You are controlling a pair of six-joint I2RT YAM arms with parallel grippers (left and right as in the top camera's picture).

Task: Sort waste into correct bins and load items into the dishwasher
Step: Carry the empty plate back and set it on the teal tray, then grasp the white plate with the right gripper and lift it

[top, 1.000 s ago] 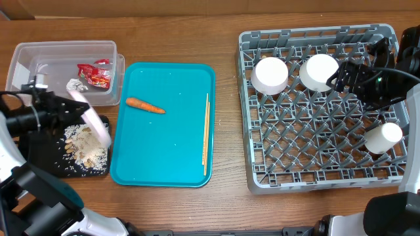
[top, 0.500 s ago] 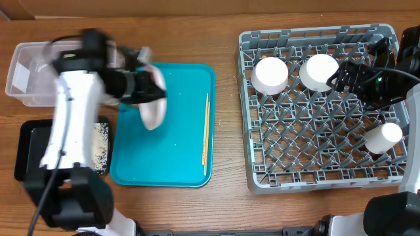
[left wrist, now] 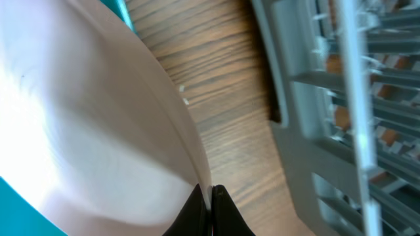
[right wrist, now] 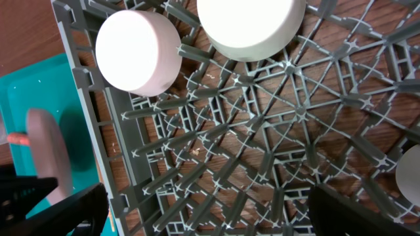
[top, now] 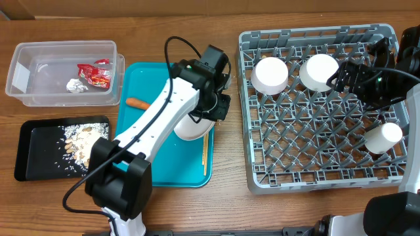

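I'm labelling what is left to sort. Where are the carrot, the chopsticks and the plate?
carrot [top: 134,103]: overhead view, the orange end that shows.
chopsticks [top: 204,156]: overhead view, lower stretch below the plate.
plate [top: 187,129]: overhead view, middle of its pale face.

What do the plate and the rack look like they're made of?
The plate: smooth, faintly glossy pinkish-white with soft highlights and a thin rim, likely ceramic or melamine; cannot tell which. The rack: matte grey moulded plastic, by its thin lattice ribs.

Bright, even light; blurry left-wrist close-up
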